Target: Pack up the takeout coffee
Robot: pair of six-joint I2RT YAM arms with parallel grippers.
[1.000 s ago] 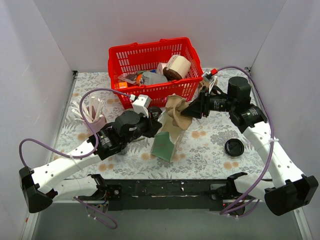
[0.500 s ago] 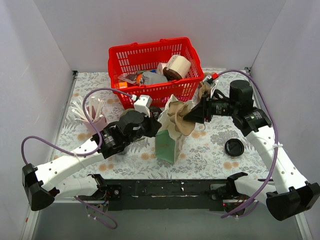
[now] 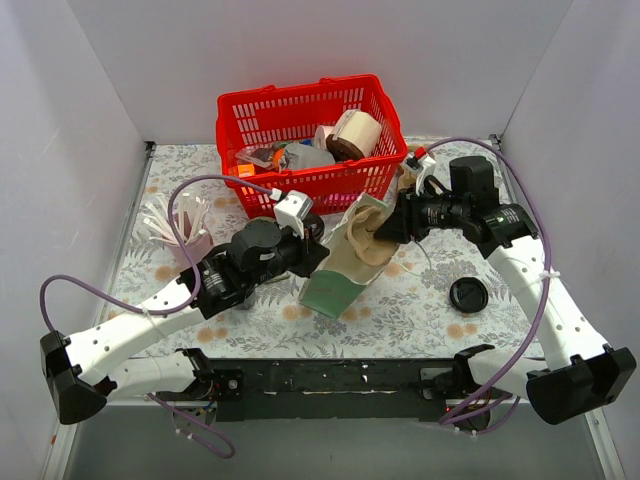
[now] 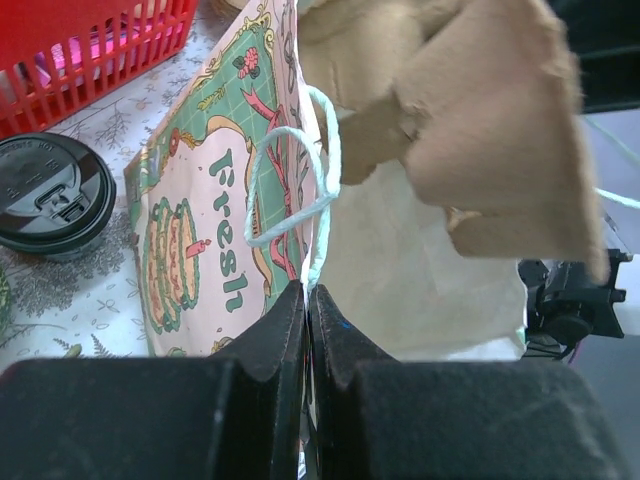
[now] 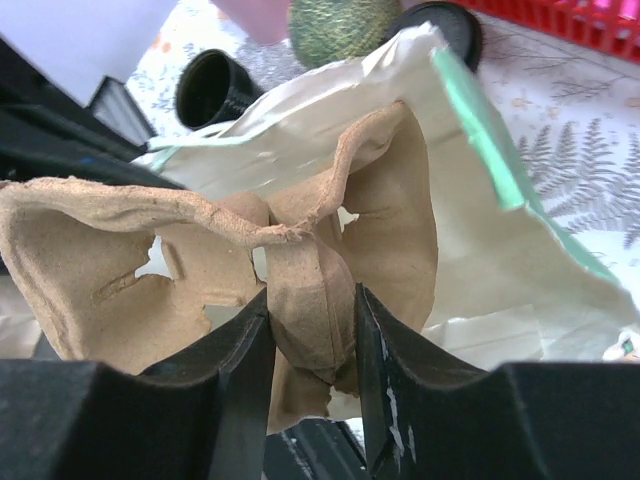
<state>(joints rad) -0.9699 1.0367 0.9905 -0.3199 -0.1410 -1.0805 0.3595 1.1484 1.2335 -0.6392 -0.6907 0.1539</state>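
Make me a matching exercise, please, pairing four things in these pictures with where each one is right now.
Things:
1. paper bag
2. cardboard cup carrier
3. black lid
4. red basket

Places:
A. at the far side of the table
B. pinched at its edge by the left fingers
C. lying flat on the right, touched by nothing
D. gripped by the right fingers, at the bag's mouth

Pairs: 1-B, 2-D, 3-C, 4-A

- A red basket (image 3: 290, 112) stands at the back of the table, crammed with odds and ends, a paper roll (image 3: 357, 130) on top.
- At left, a pink cup (image 3: 190, 244) of white sticks sits on the flowered tablecloth (image 3: 420, 315).
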